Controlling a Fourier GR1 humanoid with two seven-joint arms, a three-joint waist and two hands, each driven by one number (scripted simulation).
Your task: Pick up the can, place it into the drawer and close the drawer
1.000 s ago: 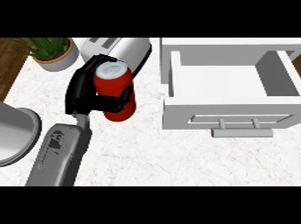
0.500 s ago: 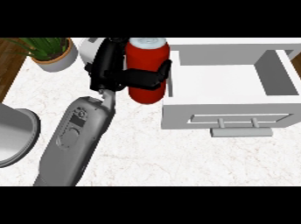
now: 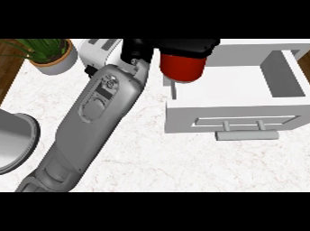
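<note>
The bench (image 3: 157, 158) left of the drawer (image 3: 244, 113) is where the can (image 3: 182, 68) could tumble. It hangs over the drawer's left wall, with the fingers of the left hand (image 3: 183, 46) curled round its top. Releasing now risks clipping that wall.

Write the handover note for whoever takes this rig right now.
Left robot hand: shut on the can, held up at the left edge of the drawer.
Right robot hand: not in view.
Drawer: open, nothing seen inside.
Done: can picked up and brought to the drawer.
Left: lower the can in, release it, push the drawer shut.
</note>
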